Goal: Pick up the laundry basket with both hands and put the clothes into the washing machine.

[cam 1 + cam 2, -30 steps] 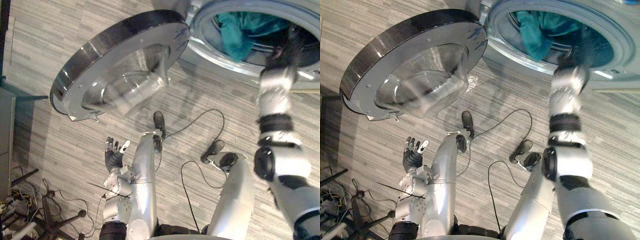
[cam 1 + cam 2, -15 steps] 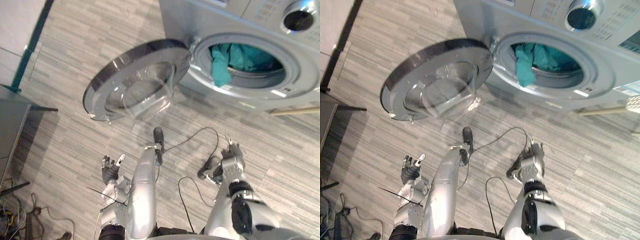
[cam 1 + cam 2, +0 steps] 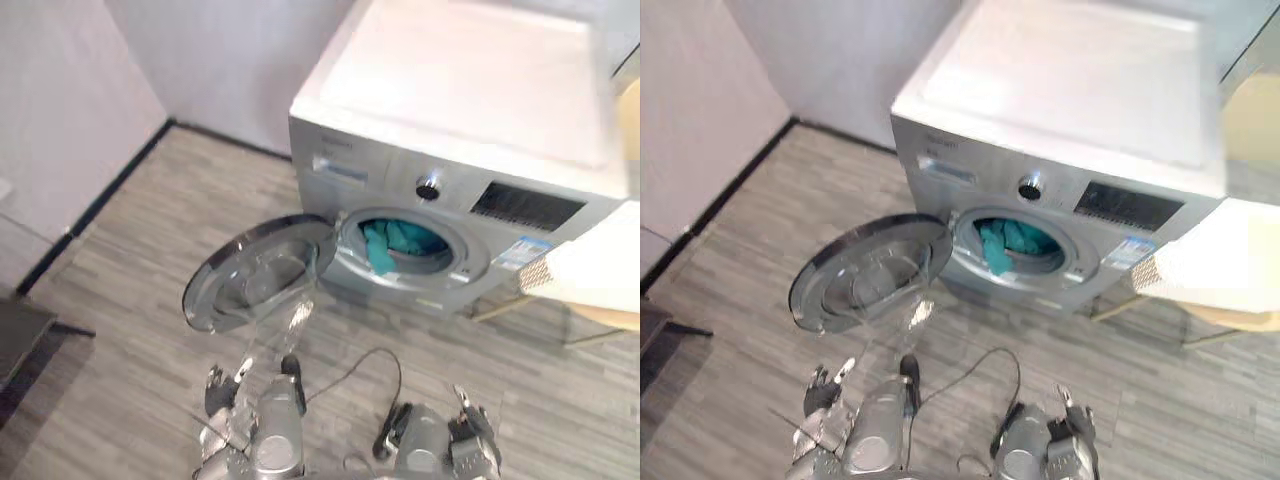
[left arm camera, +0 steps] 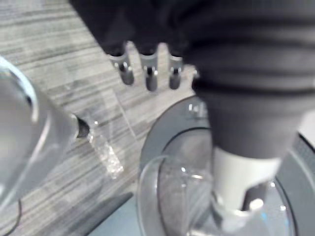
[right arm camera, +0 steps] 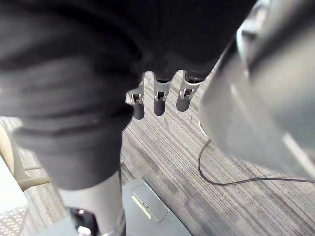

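**Facing the open washer, both hands empty**

- Washing machine (image 3: 450, 130) ahead, its round door (image 3: 260, 275) swung wide toward the robot's left.
- Teal clothes (image 3: 395, 245) lie inside the drum, one fold drooping over the front lip.
- Left hand (image 3: 220, 385) and right hand (image 3: 470, 425) hang low over the grey floor (image 3: 130, 260), well apart from the machine. Fingers (image 4: 147, 73) of the left and fingers (image 5: 160, 98) of the right are loose and straight, holding nothing.
- White perforated basket (image 3: 590, 270) at the robot's right, apparently on a tan seat (image 3: 600, 322). I cannot tell what it holds.

Handling, as a judgement:
- Clothes: soft, light and limp. A pinch at one edge would trail cloth over the lip; better to gather a bunch from the middle.
- Basket: probably light, stiff plastic that tips easily. Take it at opposite rims, one hand each. No handles can be made out.
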Motion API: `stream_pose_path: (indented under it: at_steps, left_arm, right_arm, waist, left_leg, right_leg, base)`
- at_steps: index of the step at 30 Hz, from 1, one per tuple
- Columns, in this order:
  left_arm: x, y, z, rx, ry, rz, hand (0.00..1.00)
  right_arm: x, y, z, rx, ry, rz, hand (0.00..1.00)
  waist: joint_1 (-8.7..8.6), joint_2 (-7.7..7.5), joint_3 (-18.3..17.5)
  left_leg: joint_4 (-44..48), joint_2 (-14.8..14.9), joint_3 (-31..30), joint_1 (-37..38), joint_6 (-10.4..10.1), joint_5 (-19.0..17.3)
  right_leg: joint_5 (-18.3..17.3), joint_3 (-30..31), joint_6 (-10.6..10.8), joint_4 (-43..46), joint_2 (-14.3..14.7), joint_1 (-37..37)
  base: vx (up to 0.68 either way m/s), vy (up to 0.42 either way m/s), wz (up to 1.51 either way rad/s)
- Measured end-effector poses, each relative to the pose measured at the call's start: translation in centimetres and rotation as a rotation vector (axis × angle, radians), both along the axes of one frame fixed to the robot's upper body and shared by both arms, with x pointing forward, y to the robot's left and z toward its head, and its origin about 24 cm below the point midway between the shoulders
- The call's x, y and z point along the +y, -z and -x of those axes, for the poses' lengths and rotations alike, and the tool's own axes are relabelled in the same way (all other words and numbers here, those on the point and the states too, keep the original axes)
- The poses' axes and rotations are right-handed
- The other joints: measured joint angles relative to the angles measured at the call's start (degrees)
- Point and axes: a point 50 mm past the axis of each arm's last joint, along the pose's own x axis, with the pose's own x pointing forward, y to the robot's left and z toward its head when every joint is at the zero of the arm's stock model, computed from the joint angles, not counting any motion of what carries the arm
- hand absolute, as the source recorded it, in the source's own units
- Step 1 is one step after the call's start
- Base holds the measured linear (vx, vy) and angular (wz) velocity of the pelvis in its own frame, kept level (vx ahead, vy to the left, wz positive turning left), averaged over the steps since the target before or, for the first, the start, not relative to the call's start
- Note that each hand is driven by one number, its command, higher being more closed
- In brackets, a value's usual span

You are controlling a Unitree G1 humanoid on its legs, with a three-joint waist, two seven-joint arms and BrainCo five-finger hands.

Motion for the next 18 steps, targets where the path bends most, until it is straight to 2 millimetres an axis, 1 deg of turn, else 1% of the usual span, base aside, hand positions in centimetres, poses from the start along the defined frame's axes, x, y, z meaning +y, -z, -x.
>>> stream_pose_path:
  at_steps: [1, 2, 3, 5, 8, 9, 10, 11, 12, 13, 15, 16, 17, 18]
  left_arm:
    - [0.2, 0.4, 1.0, 0.034, -0.010, -0.001, 0.00]
    - [0.2, 0.6, 1.2, 0.047, -0.006, -0.003, 0.00]
    - [0.1, 1.0, 2.0, 0.079, -0.003, -0.002, 0.00]
    - [0.1, 1.3, 2.7, 0.108, 0.003, 0.000, 0.00]
    - [-0.3, 1.7, 3.0, 0.133, 0.017, 0.012, 0.00]
    - [-0.6, 1.8, 3.0, 0.139, 0.032, 0.017, 0.00]
    - [-1.0, 1.8, 2.8, 0.139, 0.056, 0.019, 0.00]
    - [-1.2, 1.8, 2.7, 0.138, 0.069, 0.020, 0.00]
    - [-1.6, 1.8, 2.4, 0.134, 0.098, 0.021, 0.00]
    - [-2.1, 1.7, 2.3, 0.130, 0.122, 0.022, 0.00]
    - [-2.3, 1.6, 2.0, 0.119, 0.140, 0.020, 0.00]
    - [-2.7, 1.2, 1.1, 0.089, 0.167, 0.015, 0.00]
    - [-2.8, 0.8, 0.6, 0.065, 0.181, 0.009, 0.00]
    - [-2.8, 0.4, 0.2, 0.043, 0.198, -0.003, 0.00]
  right_arm:
    - [0.2, 0.3, 0.9, 0.020, -0.012, -0.007, 0.00]
    - [0.2, 0.4, 1.3, 0.032, -0.020, -0.005, 0.00]
    - [0.3, 0.5, 2.0, 0.055, -0.039, 0.001, 0.00]
    - [0.4, 0.6, 2.2, 0.064, -0.069, 0.013, 0.00]
    - [0.2, 0.5, 2.2, 0.066, -0.078, 0.022, 0.00]
    - [0.0, 0.5, 2.2, 0.066, -0.078, 0.027, 0.00]
    - [-0.3, 0.4, 2.2, 0.067, -0.077, 0.033, 0.00]
    - [-0.4, 0.4, 2.2, 0.067, -0.077, 0.038, 0.00]
    - [-0.6, 0.4, 2.1, 0.065, -0.078, 0.041, 0.00]
    - [-0.8, 0.3, 1.7, 0.058, -0.081, 0.047, 0.00]
    - [-0.7, 0.2, 1.2, 0.047, -0.084, 0.044, 0.00]
    - [-0.5, 0.2, 0.9, 0.044, -0.086, 0.038, 0.00]
    - [-0.5, 0.1, 0.4, 0.030, -0.087, 0.036, 0.00]
    - [-0.6, 0.1, 0.4, 0.030, -0.079, 0.034, 0.00]
  waist:
    - [-0.02, -0.09, -1.49]
    - [-0.01, -0.03, -2.23]
    - [-0.11, 0.09, -3.91]
    - [-0.85, 0.53, -5.52]
    - [-0.95, 1.74, -6.82]
    - [-1.05, 2.55, -7.29]
    - [-1.02, 3.35, -7.84]
    - [-1.03, 3.76, -8.05]
    - [-1.02, 4.49, -8.47]
    - [-1.01, 4.86, -8.68]
    - [-1.12, 5.11, -8.92]
    - [-1.17, 5.31, -8.98]
    - [-1.21, 5.55, -9.17]
    - [-1.68, 5.17, -9.58]
  left_leg:
    - [-2.77, 0.00, 0.44, 2.15, -0.79, 0.53]
    - [-4.28, -0.01, 0.73, 3.18, -1.26, 0.85]
    - [-7.04, -0.05, 0.86, 4.62, -2.06, 1.38]
    - [-10.04, -0.01, 0.78, 6.40, -3.02, 2.03]
    - [-11.47, 0.12, 0.63, 8.73, -3.26, 2.20]
    - [-11.14, 0.40, 0.59, 9.13, -3.05, 2.27]
    - [-10.27, 0.80, 0.85, 9.10, -2.13, 2.64]
    - [-9.82, 1.03, 0.86, 8.87, -1.02, 2.93]
    - [-8.23, 1.03, 0.88, 8.59, 0.90, 3.09]
    - [-6.79, 0.86, 0.83, 8.38, 2.07, 2.86]
    - [-3.87, 0.78, 0.81, 6.62, 2.28, 3.12]
    - [-1.56, 0.67, 0.44, 5.27, 2.97, 3.64]
    - [-1.95, 0.11, -0.42, 5.01, 3.10, 4.78]
    - [-4.20, -0.57, -1.69, 5.63, 2.62, 5.75]
  right_leg:
    - [0.38, -0.72, 0.21, -1.87, 0.55, 1.88]
    - [0.51, -0.96, 0.30, -2.79, 0.91, 2.64]
    - [0.83, -1.91, 0.58, -4.42, 1.26, 3.86]
    - [1.47, -3.23, 0.27, -6.70, 2.07, 5.99]
    - [2.07, -5.01, 0.49, -9.77, 3.24, 9.79]
    - [2.22, -5.34, 0.76, -11.17, 3.94, 11.39]
    - [2.37, -5.98, 0.99, -12.44, 4.56, 12.53]
    - [2.44, -6.33, 1.10, -13.05, 4.93, 13.05]
    - [2.55, -6.62, 1.25, -13.55, 5.29, 13.85]
    - [2.92, -6.66, 1.15, -14.39, 5.37, 14.71]
    - [3.17, -6.47, 0.97, -15.23, 5.40, 14.90]
    - [3.18, -6.52, 0.95, -16.30, 5.54, 15.45]
    - [3.86, -6.85, 0.65, -18.04, 6.06, 16.41]
    - [4.91, -7.82, 0.53, -20.10, 5.98, 17.38]
  base:
    - [0.05, -0.049, 0.09]
    - [0.05, -0.045, 0.12]
    - [0.07, -0.048, 0.17]
    - [0.09, -0.042, 0.25]
    - [0.08, -0.013, 0.20]
    - [0.09, -0.005, 0.19]
    - [0.09, -0.010, 0.21]
    - [0.10, -0.010, 0.14]
    - [0.13, -0.017, 0.12]
    - [0.17, -0.002, 0.12]
    - [0.12, 0.002, 0.12]
    - [0.05, -0.021, 0.21]
    - [0.06, -0.038, 0.36]
    - [0.08, 0.020, 0.34]
